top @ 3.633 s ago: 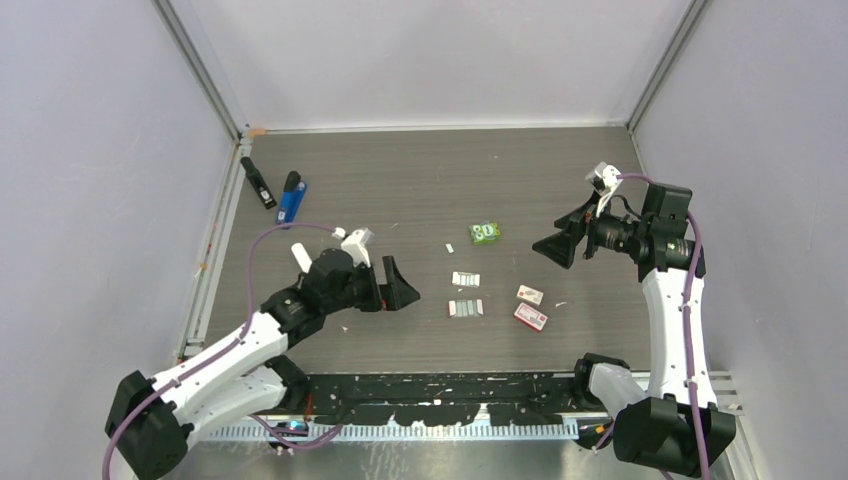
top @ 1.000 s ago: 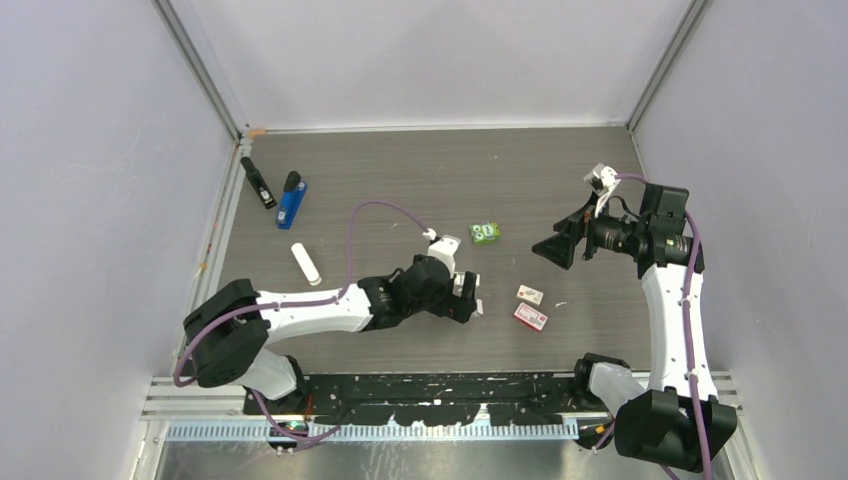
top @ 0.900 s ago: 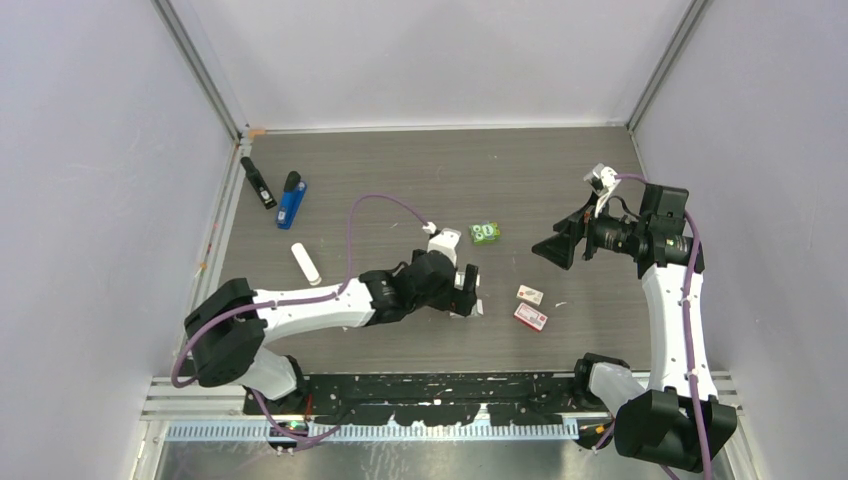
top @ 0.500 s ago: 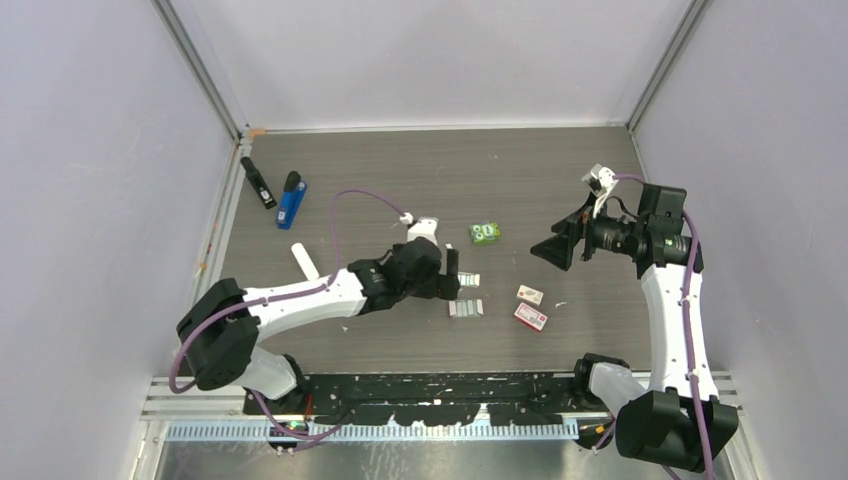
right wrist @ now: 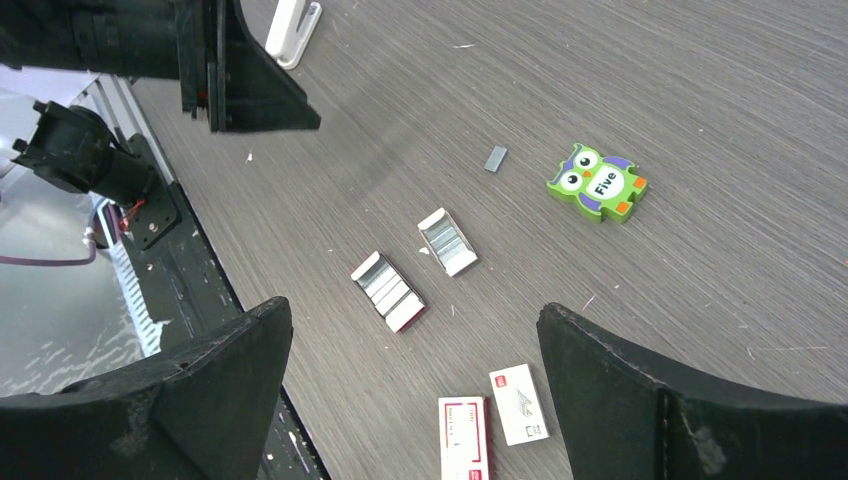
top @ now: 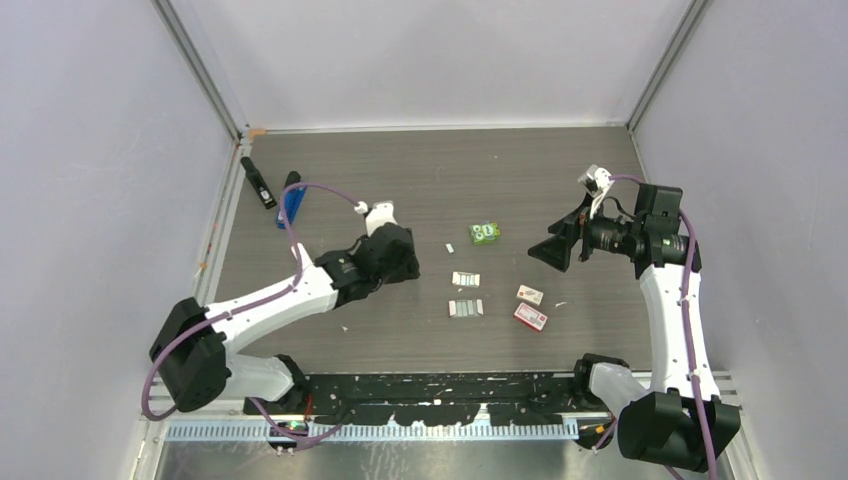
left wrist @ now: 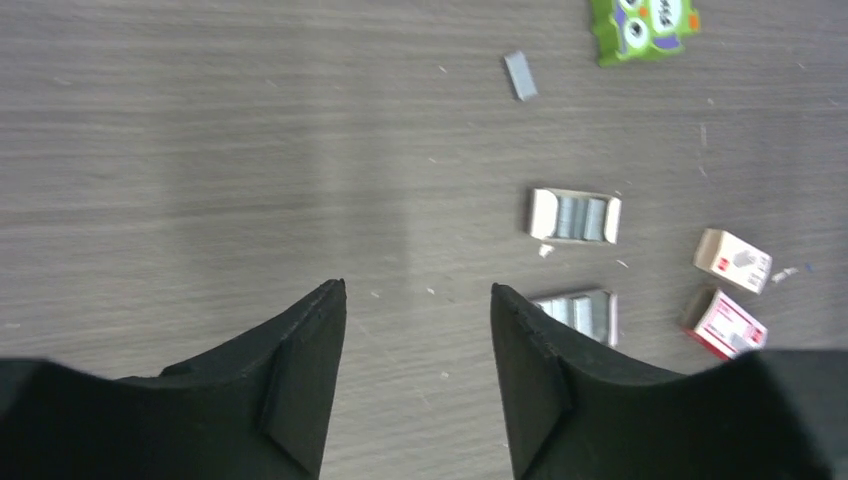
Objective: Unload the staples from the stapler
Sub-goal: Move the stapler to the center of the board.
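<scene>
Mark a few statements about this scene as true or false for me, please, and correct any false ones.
1. The left gripper is open and holds nothing. True.
2. The stapler lies between the two red-and-white boxes. False: it lies far off to the left, well away from the boxes.
3. The loose staple strip lies beside the green owl packet, not touching it. True.
4. The right gripper is shut on the stapler. False: it is open and empty.
</scene>
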Action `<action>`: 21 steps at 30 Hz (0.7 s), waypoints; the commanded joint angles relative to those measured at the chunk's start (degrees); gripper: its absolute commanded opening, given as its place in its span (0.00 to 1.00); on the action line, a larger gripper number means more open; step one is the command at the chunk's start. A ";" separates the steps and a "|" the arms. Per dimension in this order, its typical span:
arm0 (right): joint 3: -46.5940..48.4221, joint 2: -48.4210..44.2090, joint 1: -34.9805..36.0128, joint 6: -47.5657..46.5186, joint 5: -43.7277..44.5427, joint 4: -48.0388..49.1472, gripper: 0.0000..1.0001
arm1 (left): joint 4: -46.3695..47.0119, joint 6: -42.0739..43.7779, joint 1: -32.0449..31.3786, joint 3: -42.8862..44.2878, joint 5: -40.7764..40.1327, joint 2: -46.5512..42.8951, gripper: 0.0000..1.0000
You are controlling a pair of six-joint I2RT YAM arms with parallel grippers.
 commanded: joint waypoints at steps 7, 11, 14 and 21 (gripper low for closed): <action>2.18 -0.62 1.38 -8.45 -3.00 -6.04 0.97 | -15.82 10.91 19.23 9.53 0.78 -7.75 0.57; 2.24 -0.60 1.53 -8.45 -2.78 -6.05 0.96 | -15.16 13.79 32.37 8.07 4.49 -8.48 0.59; 2.22 -0.78 1.60 -8.45 -2.91 -6.03 0.97 | -12.94 13.23 42.13 6.88 10.11 -6.87 0.59; 2.24 -0.72 2.01 -8.60 -2.88 -6.09 0.97 | -13.70 11.81 55.17 8.47 13.72 2.48 0.59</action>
